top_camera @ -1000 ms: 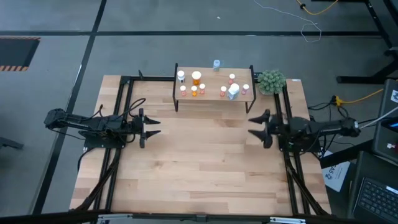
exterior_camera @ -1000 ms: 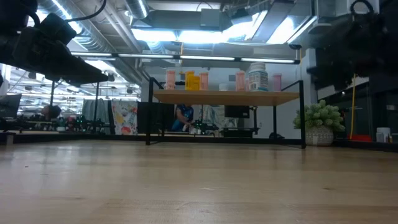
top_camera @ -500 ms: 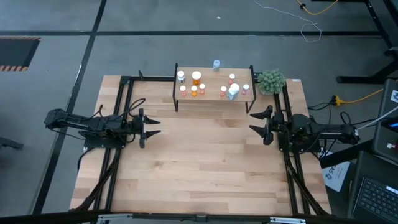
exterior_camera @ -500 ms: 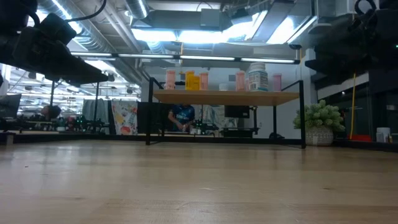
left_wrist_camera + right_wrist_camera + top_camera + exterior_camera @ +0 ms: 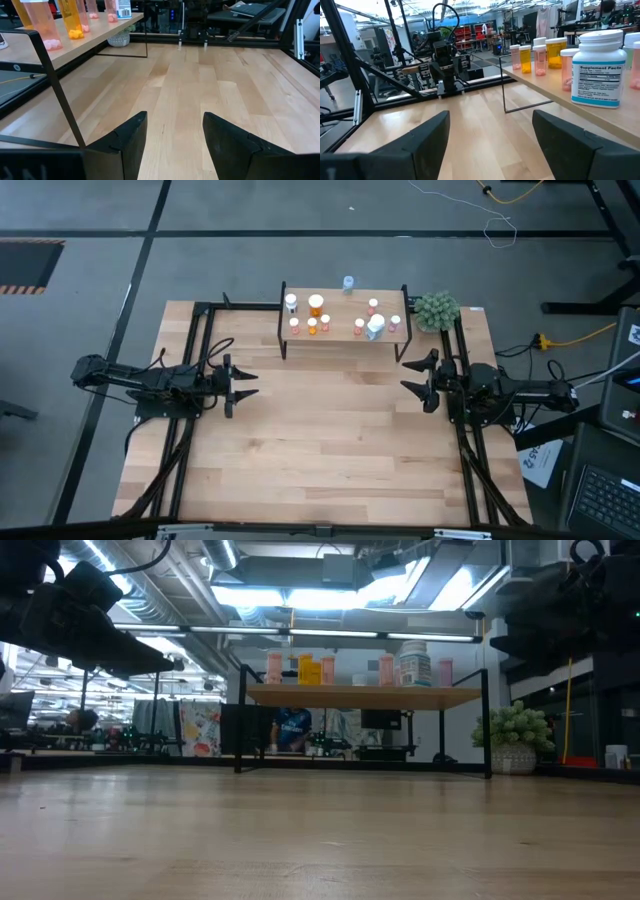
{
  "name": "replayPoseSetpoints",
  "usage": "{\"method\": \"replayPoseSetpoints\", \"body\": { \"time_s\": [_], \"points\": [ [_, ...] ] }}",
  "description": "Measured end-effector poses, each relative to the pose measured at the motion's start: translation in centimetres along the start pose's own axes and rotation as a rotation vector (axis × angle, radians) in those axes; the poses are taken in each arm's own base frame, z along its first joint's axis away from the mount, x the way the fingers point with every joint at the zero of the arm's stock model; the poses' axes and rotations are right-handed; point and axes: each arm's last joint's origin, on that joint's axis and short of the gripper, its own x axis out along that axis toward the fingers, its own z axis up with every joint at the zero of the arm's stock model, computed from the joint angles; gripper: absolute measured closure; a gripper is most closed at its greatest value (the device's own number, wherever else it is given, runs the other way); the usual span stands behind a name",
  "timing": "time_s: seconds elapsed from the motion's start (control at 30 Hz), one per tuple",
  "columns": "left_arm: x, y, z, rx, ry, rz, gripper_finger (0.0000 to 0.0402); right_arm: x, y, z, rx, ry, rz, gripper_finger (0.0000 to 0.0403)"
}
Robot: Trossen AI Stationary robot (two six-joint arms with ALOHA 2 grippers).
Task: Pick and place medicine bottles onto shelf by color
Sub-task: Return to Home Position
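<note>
Several white-capped medicine bottles with orange, pink and white bodies stand upright on the low light-wood shelf at the table's far middle. One more bottle shows just beyond the shelf's far edge. The large white bottle is near my right gripper. My left gripper hovers open and empty at the table's left, pointing right. My right gripper hovers open and empty at the table's right, pointing left, near the shelf's right end. Both also show in their wrist views, left and right.
A small potted green plant stands at the table's far right, beside the shelf. Black metal frames run along both table sides. The wide wooden tabletop lies between the arms. A person shows in the room behind the table.
My right gripper has risen a little and moved slightly toward the far edge, staying open. The person behind the table has shifted. The bottles and my left arm have kept still.
</note>
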Motion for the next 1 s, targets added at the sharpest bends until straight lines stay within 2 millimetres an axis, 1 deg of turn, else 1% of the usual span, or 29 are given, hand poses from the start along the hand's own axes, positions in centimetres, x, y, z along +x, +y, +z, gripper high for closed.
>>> {"method": "replayPoseSetpoints", "body": {
  "time_s": [1.0],
  "points": [
    [0.00,0.00,0.00,0.000,0.000,0.000,0.0212,0.09,0.00,-0.11,-0.002,0.012,-0.002,0.0116]
  ]
}}
